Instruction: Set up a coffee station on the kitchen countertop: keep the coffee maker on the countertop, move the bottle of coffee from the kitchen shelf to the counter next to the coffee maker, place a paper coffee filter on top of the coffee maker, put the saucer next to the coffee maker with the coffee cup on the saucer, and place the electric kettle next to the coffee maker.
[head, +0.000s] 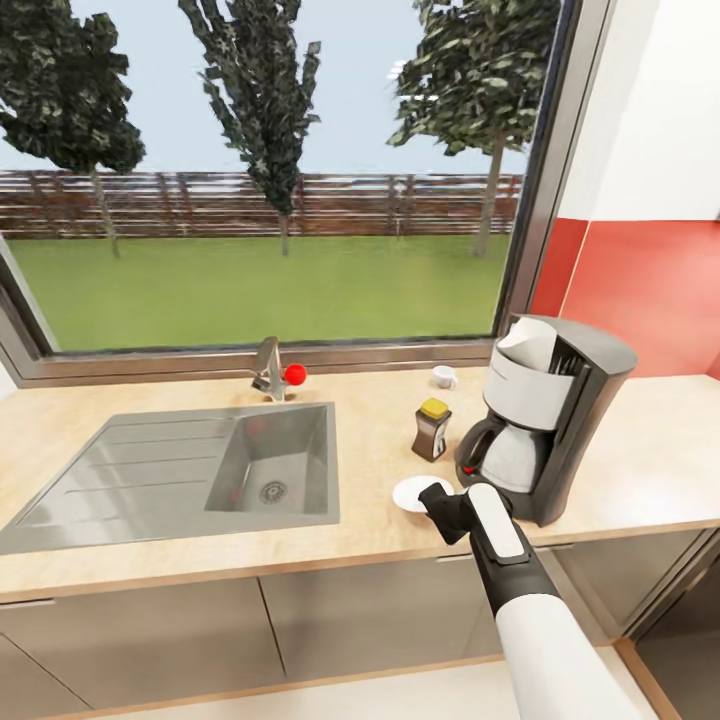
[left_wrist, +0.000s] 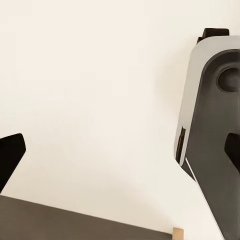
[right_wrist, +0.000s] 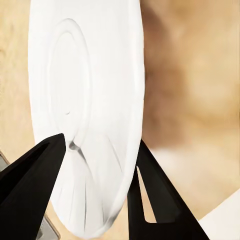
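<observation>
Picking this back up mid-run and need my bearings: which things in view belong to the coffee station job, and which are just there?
Job items:
coffee maker, paper coffee filter in its top
bottle of coffee
saucer, right end effector at its rim
coffee cup, by the window
kitchen countertop

Just there:
sink
faucet
window

Right arm (head: 545, 620): thick white cylindrical forearm, narrowing to black wrist section with white oblong cover plate on top. Right end effector (head: 436, 492): matte black, angular. In right wrist view, fingers (right_wrist: 30, 187) black, flat-sided, tapering to points. Left end effector: black finger (left_wrist: 10, 155) tip, pointed; beside it, grey rounded robot body shell (left_wrist: 212, 135) with dark recessed round hole.
</observation>
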